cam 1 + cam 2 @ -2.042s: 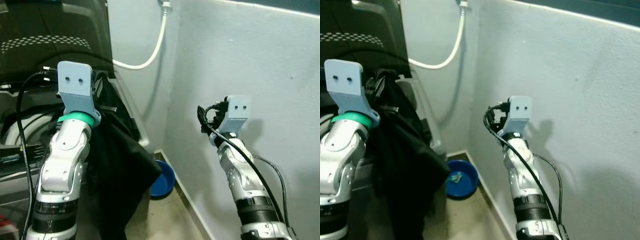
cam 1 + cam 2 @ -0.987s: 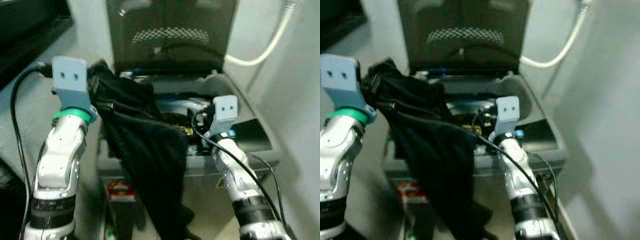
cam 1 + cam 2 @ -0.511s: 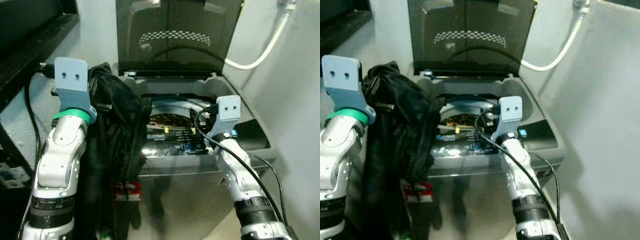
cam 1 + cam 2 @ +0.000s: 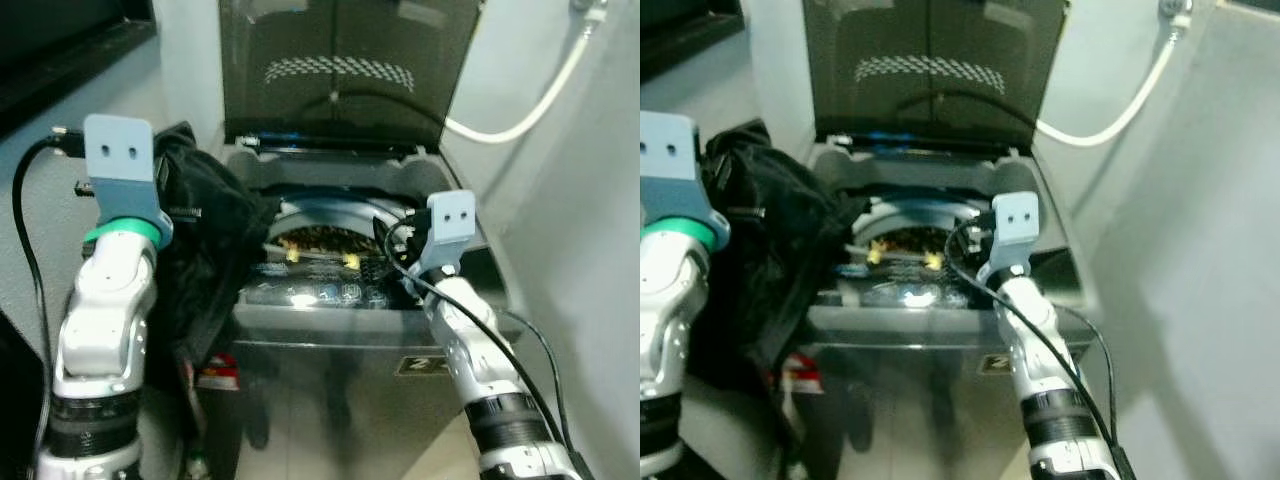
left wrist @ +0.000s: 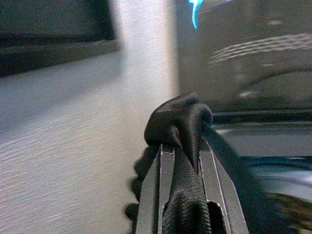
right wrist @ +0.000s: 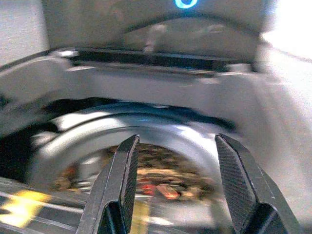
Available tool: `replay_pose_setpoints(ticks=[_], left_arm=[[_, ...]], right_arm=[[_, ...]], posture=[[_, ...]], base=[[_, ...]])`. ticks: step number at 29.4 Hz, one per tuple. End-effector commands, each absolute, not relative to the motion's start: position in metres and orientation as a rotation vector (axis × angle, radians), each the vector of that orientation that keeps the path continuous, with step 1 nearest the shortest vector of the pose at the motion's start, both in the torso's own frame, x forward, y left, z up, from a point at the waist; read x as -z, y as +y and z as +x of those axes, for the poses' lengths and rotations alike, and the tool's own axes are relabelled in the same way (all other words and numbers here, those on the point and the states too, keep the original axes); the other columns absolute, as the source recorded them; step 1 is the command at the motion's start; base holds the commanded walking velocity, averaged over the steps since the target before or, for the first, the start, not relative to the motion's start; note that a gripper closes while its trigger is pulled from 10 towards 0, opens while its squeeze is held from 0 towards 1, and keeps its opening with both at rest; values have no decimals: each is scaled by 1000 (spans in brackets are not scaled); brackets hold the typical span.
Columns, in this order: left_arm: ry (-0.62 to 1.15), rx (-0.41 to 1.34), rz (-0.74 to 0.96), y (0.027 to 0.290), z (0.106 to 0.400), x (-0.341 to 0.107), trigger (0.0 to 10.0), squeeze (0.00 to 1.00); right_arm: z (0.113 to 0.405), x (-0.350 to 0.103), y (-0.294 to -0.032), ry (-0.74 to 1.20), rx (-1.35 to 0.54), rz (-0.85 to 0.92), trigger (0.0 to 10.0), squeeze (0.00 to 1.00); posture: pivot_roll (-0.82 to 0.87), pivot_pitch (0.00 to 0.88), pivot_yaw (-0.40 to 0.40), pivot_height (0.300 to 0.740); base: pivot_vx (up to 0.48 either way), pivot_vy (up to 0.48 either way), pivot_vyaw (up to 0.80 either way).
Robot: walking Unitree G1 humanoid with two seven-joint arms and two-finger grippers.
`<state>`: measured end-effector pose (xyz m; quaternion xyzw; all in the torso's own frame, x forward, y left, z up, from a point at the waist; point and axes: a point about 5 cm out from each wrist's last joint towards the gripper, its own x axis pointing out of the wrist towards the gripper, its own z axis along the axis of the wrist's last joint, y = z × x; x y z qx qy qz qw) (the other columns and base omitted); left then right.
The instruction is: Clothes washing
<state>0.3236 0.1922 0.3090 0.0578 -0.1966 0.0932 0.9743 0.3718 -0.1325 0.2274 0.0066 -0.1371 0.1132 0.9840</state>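
A top-loading washing machine (image 4: 330, 165) stands before me with its dark lid (image 4: 340, 60) raised. Patterned laundry lies in the drum (image 4: 320, 240). My left gripper (image 5: 185, 146) is shut on a black garment (image 4: 215, 260), held up at the machine's left front corner; the cloth bunches over the fingers and hangs down the machine's left side. My right gripper (image 6: 176, 141) is open with nothing between its fingers, held above the right side of the drum opening (image 6: 146, 170).
A white hose (image 4: 530, 100) runs along the back wall to the right. A grey wall (image 4: 590, 250) closes the right side. A dark ledge (image 4: 60, 40) sits at the upper left. A red-labelled item (image 4: 215, 375) lies low by the machine's left front.
The camera has swung from the right wall to face the washing machine. The black garment stays in my left gripper and now hangs closer against the machine's left side.
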Motion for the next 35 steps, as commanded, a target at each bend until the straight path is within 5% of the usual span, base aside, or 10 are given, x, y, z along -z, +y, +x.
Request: replay_pose_setpoints(ticks=[1, 35], left_arm=[[-435, -174, 109, 189, 321, -316, 10000, 0], [-445, -176, 118, 183, 322, -316, 10000, 0]], right_arm=[[371, -225, -134, -272, -226, 18, 10000, 0], [370, -229, -127, -299, -243, 0, 10000, 0]], posture=[[16, 57, 10, 740], [17, 50, 5, 740]], base=[[0, 0, 0], [0, 0, 94]])
